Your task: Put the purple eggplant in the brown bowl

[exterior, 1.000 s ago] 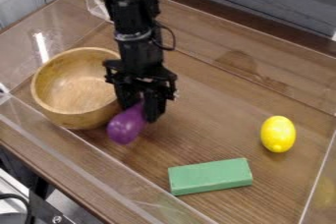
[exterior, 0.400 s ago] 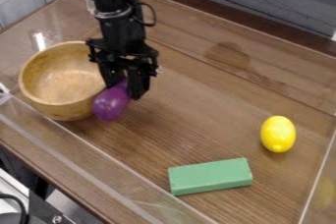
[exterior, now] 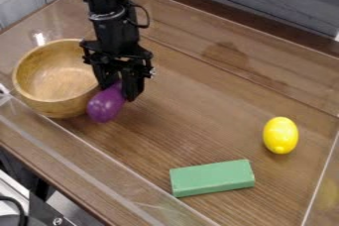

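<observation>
From my station, I saw the gripper [exterior: 117, 88] and the purple eggplant [exterior: 106, 104] shift toward eleven o'clock in the view, while the brown bowl [exterior: 51, 80] slid toward ten o'clock.

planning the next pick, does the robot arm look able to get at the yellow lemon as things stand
Probably not right away: the gripper appears to be holding the purple eggplant, so its fingers are taken, though nothing visible stands around the yellow lemon to block it.

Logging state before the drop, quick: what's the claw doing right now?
Claw: closed, holding the eggplant by the bowl.
</observation>
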